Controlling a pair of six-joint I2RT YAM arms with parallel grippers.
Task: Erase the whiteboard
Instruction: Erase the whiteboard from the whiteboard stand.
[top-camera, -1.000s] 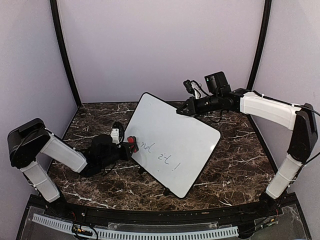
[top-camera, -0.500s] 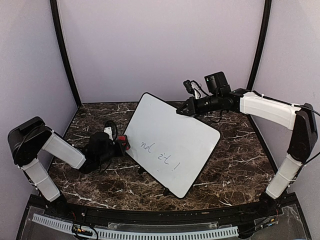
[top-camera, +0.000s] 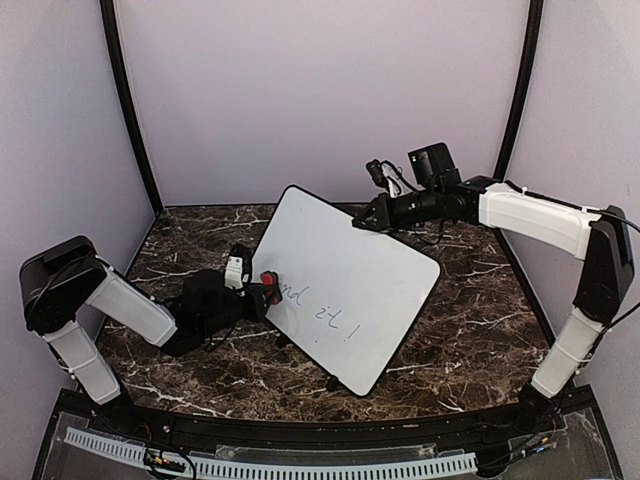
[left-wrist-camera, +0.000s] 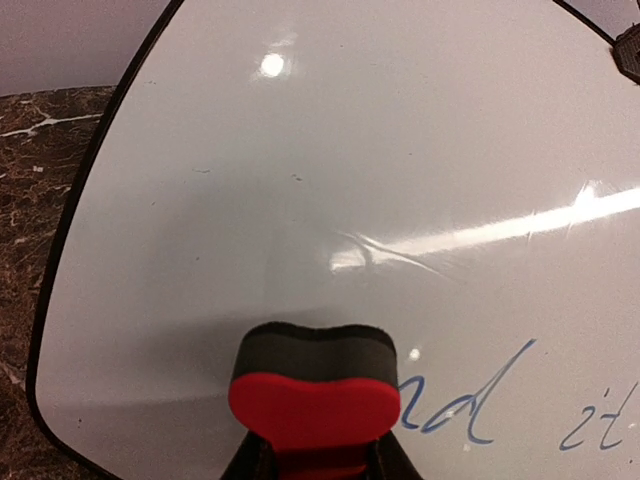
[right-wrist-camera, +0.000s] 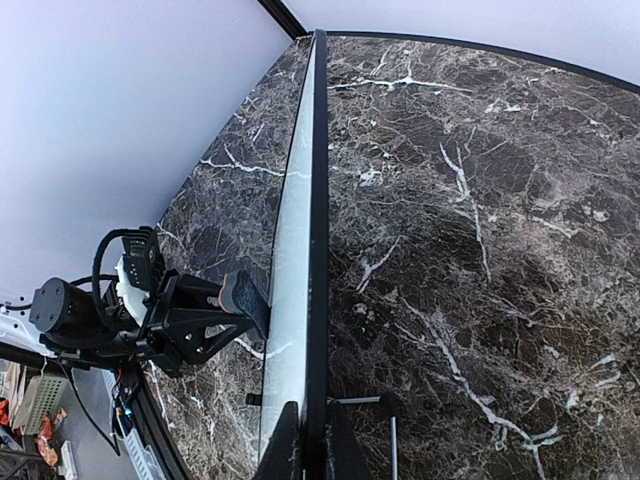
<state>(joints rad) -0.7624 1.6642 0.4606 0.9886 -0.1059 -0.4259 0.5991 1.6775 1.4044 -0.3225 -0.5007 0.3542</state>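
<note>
The whiteboard (top-camera: 345, 285) stands tilted on the marble table, white with a thin black rim, with blue writing "nd it!" low on its face. It fills the left wrist view (left-wrist-camera: 330, 170) and shows edge-on in the right wrist view (right-wrist-camera: 300, 260). My left gripper (top-camera: 262, 288) is shut on a red eraser with a black felt pad (left-wrist-camera: 315, 385), pressed on the board just left of the writing; the eraser also shows in the right wrist view (right-wrist-camera: 240, 295). My right gripper (top-camera: 368, 218) is shut on the board's upper edge, its fingertips (right-wrist-camera: 287, 440) clamping the rim.
The dark marble table (top-camera: 470, 330) is enclosed by pale purple walls and black corner posts (top-camera: 128, 105). A thin metal leg of the board's stand (right-wrist-camera: 392, 445) lies behind the board. A black rail (top-camera: 300, 435) runs along the near edge.
My left gripper pulled the eraser left off the board half a second ago, then came back right onto the board beside the writing. The letter left of "nd" is gone. The right arm has not moved.
</note>
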